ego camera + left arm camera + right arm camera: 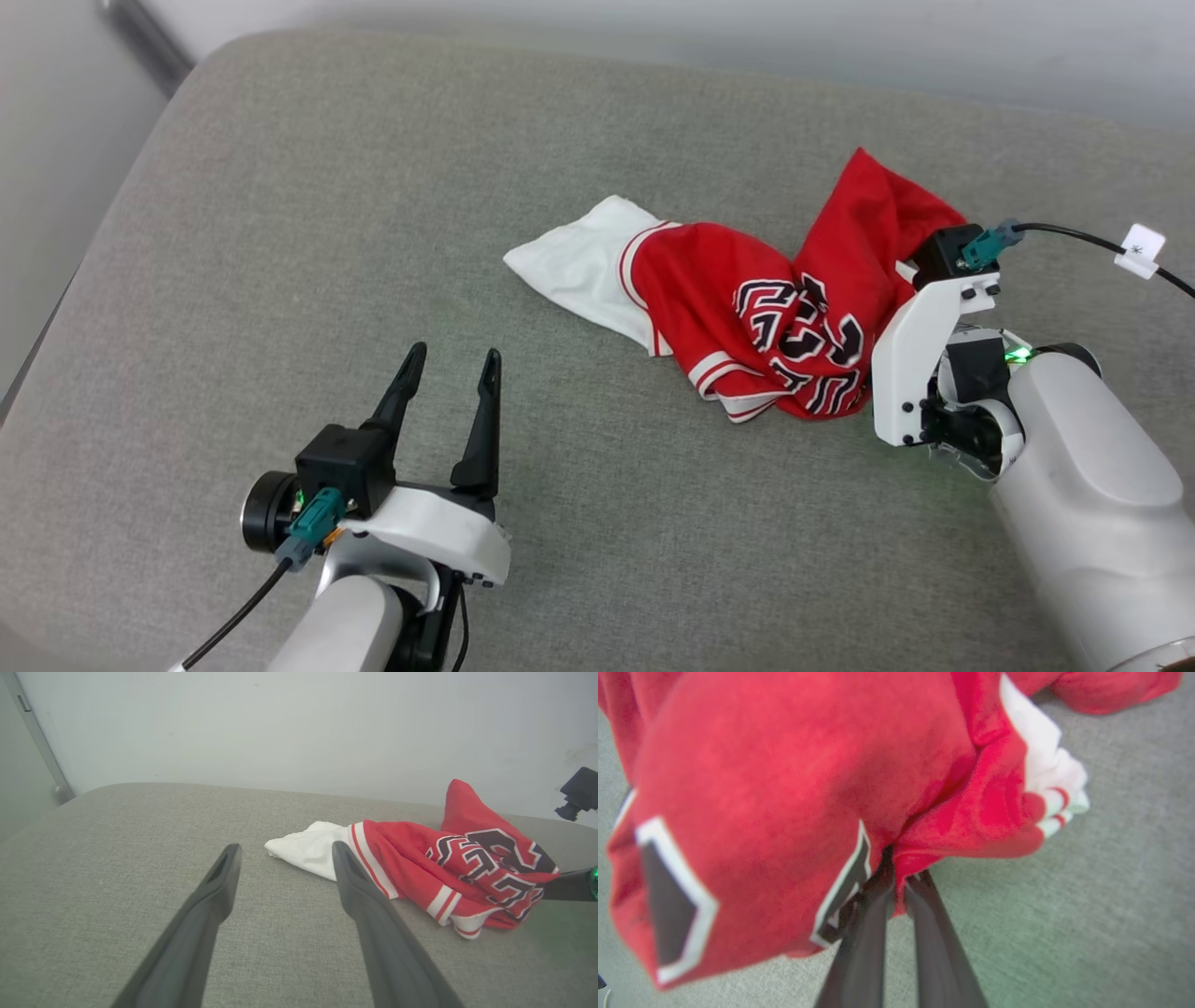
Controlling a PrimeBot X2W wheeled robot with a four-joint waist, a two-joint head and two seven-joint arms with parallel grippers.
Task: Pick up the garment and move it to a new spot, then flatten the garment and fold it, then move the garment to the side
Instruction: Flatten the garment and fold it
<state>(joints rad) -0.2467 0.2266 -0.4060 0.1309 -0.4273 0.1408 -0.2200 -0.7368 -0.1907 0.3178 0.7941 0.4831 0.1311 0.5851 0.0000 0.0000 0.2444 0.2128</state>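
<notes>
Garment (719, 280) bunched on cushion (280, 233), pinched in R jaws.

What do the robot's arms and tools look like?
The left tool and right tool each have two long, dark, tapering fingers. Behind them sit white brackets, black blocks and teal plugs with black cables; the right cable carries a white tag. The forearms are pale grey; a green light glows on the right wrist.

Crumpled red-and-white shirt (728, 289) lies right of centre on a grey cushion (280, 233). At lower left the left gripper (455, 355) hovers, jaws apart. The right gripper (894, 336) meets the shirt's right edge, jaws hidden.
</notes>
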